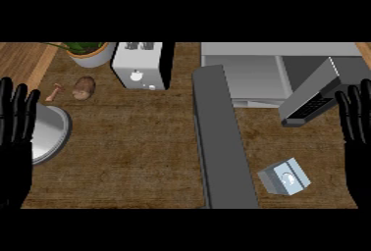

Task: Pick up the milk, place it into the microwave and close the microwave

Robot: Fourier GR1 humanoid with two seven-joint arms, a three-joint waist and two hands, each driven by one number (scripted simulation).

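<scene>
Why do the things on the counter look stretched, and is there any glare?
Head view: it looks steeply down, so the toaster and the open microwave door lean outward; the round metal object at the left carries a pale sheen, the milk carton a faint one; shadows are soft; nothing looks blurred.

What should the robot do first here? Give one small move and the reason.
Probably lower the right hand toward the milk. The carton lies untouched on the counter nearest that hand, both hands are open, and the microwave door already stands open.
</scene>
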